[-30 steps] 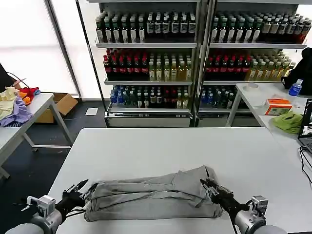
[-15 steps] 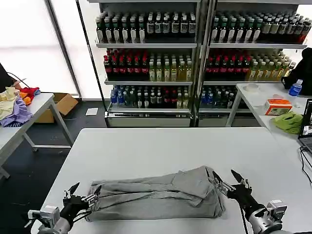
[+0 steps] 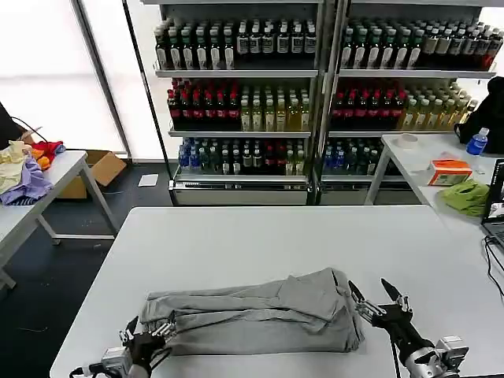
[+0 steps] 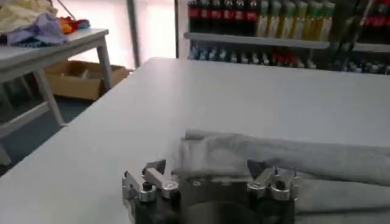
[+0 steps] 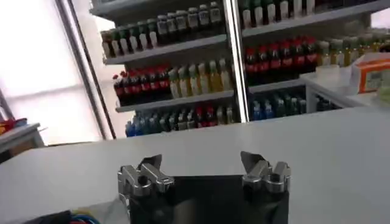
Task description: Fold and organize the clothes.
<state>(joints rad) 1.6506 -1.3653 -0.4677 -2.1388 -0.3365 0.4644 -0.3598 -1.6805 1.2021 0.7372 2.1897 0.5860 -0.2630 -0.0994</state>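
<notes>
The grey shirt [image 3: 256, 315] lay folded into a long, narrow band across the near part of the white table [image 3: 276, 236], its length running side to side, with a flap of cloth turned over on top toward the robot's right end. Creases ran along the band, and its near edge sat close to the table's front edge. In the left wrist view the shirt [image 4: 286, 161] stretched away from just ahead of the fingers, flat on the tabletop [image 4: 183, 91]. The left gripper [image 3: 150, 337] sat low at the shirt's left end, its fingers spread apart and empty, one tip just beside the cloth's corner. The right gripper [image 3: 378, 298] hovered just off the shirt's right end, likewise released, its two dark fingers parted in a V and holding nothing; in its own wrist view the right gripper [image 5: 204, 167] showed a wide gap between the fingertips. Beyond the table stood shelves of bottled drinks [image 3: 315, 87]. On a side table to the left lay a pile of yellow, purple and red clothes [image 3: 24, 169], and on another to the right a green cloth [image 3: 465, 197] beside an orange box [image 3: 449, 172].
</notes>
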